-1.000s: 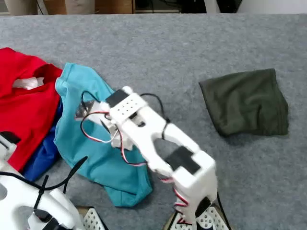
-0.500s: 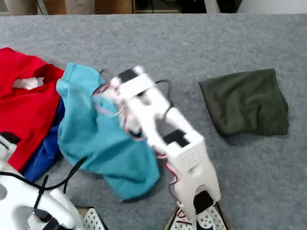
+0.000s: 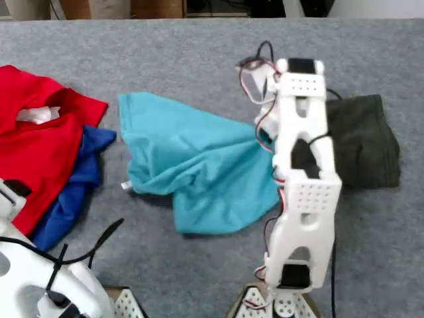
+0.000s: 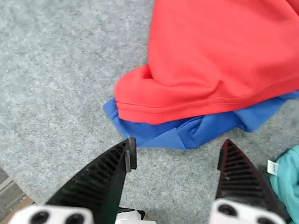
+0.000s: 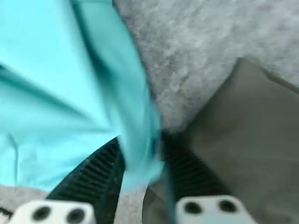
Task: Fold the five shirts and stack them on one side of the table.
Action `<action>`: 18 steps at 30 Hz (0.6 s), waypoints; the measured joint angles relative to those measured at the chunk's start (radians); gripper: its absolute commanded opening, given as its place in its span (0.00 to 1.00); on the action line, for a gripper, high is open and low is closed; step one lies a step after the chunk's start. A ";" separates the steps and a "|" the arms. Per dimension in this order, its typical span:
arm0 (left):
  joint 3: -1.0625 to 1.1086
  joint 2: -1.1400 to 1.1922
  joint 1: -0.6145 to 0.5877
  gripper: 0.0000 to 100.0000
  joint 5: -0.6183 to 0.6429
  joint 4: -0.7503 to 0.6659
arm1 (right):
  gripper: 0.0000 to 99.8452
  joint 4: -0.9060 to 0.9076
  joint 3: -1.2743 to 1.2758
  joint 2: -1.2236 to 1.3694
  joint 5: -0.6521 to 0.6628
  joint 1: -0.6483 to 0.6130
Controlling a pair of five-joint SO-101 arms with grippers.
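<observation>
The teal shirt (image 3: 199,165) lies stretched across the middle of the grey table, one edge pinched in my right gripper (image 5: 142,161), which is shut on it beside the folded dark green shirt (image 3: 361,142). In the high view the right arm (image 3: 301,159) stands over the green shirt's left edge. The red shirt (image 3: 40,142) lies at the left on top of the blue shirt (image 3: 73,185). My left gripper (image 4: 177,149) hangs open above the blue shirt (image 4: 196,130) and red shirt (image 4: 224,56), holding nothing.
The left arm's white base (image 3: 40,285) sits at the near left corner. Bare grey tabletop (image 3: 165,59) stretches along the far side. Furniture stands beyond the far edge.
My right gripper has dragged the teal shirt from the left pile rightward across the table to the green shirt, spreading it out. The blue shirt now lies more exposed.
</observation>
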 measured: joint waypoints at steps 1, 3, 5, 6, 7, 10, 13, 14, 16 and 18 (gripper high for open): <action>0.000 0.000 0.008 0.29 -0.002 0.000 | 0.44 0.011 -0.018 0.000 0.000 -0.002; 0.000 0.000 0.014 0.29 -0.002 0.000 | 0.43 0.014 -0.032 -0.002 0.000 -0.012; 0.000 0.000 0.015 0.29 -0.002 0.000 | 0.40 0.014 -0.023 -0.021 0.000 -0.034; 0.000 0.000 0.017 0.29 -0.002 0.000 | 0.38 0.014 -0.006 -0.048 0.000 -0.051; 0.000 0.000 0.017 0.29 -0.002 0.000 | 0.35 0.014 0.021 -0.081 0.000 -0.072; 0.000 0.000 0.017 0.29 -0.002 -0.003 | 0.29 0.014 0.152 -0.219 0.000 -0.178; 0.000 0.000 0.017 0.29 -0.002 -0.003 | 0.26 0.014 0.325 -0.376 0.000 -0.327; 0.000 0.000 0.017 0.29 -0.002 -0.003 | 0.26 0.006 0.384 -0.422 0.000 -0.384; 0.000 0.000 0.017 0.29 -0.002 -0.015 | 0.26 -0.026 0.499 -0.506 0.000 -0.482; 0.012 0.000 0.017 0.29 -0.002 -0.032 | 0.26 -0.081 0.611 -0.562 -0.014 -0.559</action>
